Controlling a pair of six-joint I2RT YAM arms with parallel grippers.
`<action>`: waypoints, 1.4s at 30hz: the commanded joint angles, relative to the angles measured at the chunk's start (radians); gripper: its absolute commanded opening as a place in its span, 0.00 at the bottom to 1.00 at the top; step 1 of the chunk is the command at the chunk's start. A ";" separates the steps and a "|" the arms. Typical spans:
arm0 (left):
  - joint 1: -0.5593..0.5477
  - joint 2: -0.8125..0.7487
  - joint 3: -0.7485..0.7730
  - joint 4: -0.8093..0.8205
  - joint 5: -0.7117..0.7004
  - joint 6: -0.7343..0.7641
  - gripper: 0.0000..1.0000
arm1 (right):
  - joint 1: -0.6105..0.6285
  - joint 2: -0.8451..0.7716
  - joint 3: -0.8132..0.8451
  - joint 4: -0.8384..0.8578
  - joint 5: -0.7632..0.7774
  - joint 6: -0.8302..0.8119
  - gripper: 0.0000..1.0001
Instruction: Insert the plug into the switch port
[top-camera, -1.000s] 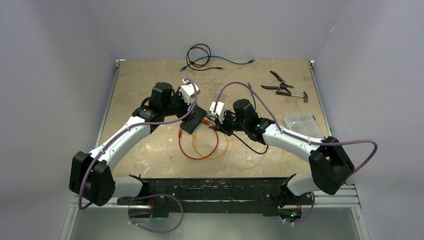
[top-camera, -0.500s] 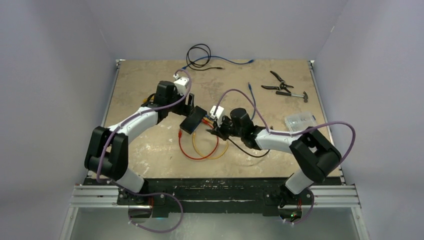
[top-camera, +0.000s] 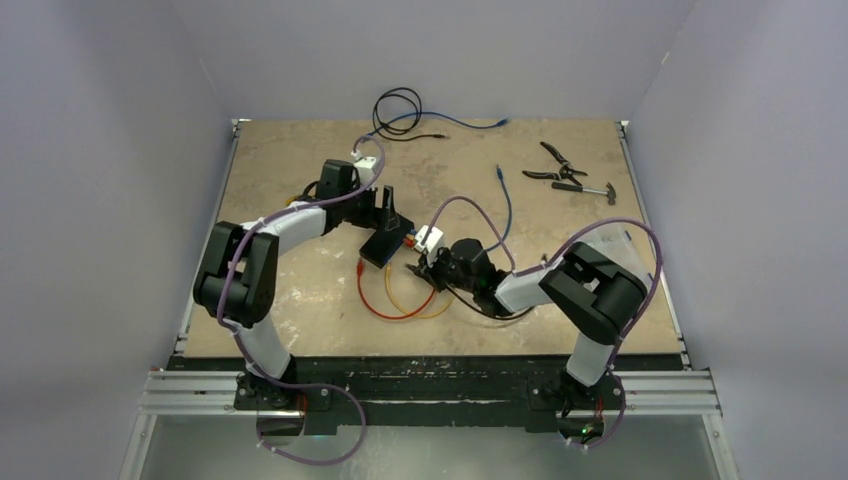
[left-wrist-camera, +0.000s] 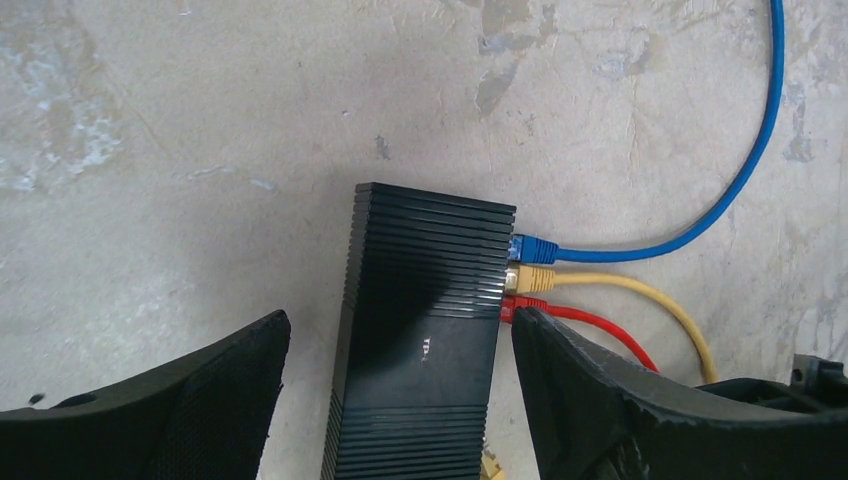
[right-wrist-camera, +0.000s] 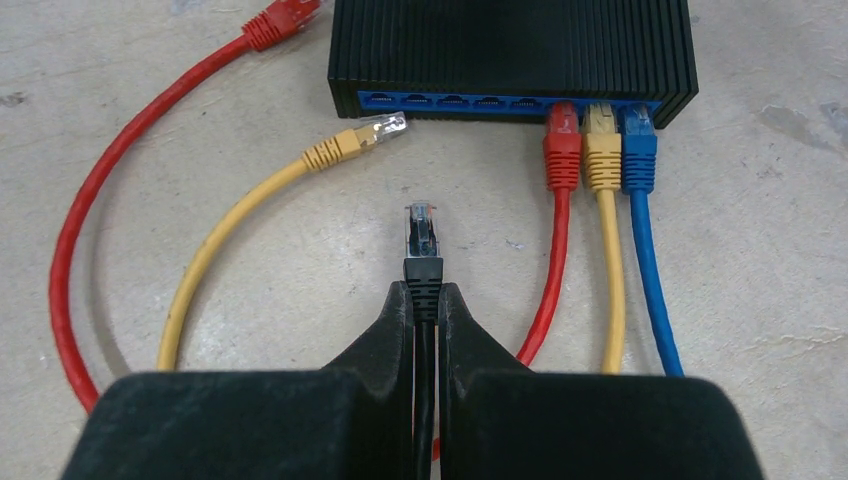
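Right claw (right-wrist-camera: 425, 300) was pressed together on the plug (right-wrist-camera: 421, 235), pinching it by its black boot, the clear nose standing free beyond the fingertips. We found the switch (right-wrist-camera: 510, 45) lying flat on the tabletop (right-wrist-camera: 760, 250), dead ahead of that claw, its port row (right-wrist-camera: 450, 101) facing the plug. Plug and switch were apart, a strip of bare tabletop between them.

The relation that mattered: the plug's long axis ran about square to the port row. Its nose pointed into the vacant stretch of sockets, near the second from the empty end. The other end of the row was taken by a red cable (right-wrist-camera: 561, 150), a yellow cable (right-wrist-camera: 601, 150) and a blue cable (right-wrist-camera: 639, 150), all seated. A loose yellow plug (right-wrist-camera: 355, 140) lay just beside the first vacant socket, off the line of approach as we judged it. A loose red plug (right-wrist-camera: 283, 20) lay past the switch's corner.

Left claw (left-wrist-camera: 398, 330) hung spread over the switch, one finger to each long side, gripping nothing. We judged the right arm the one placed for the insertion: a straight push forward, with little sideways correction.
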 joint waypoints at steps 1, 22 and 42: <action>0.000 0.035 0.048 0.022 0.069 -0.011 0.79 | 0.019 0.041 -0.021 0.208 0.083 0.031 0.00; 0.006 0.119 0.051 -0.038 0.146 0.009 0.57 | 0.031 0.195 0.004 0.434 0.189 -0.008 0.00; 0.015 0.165 0.057 -0.080 0.163 0.049 0.48 | 0.054 0.257 0.042 0.471 0.292 -0.049 0.00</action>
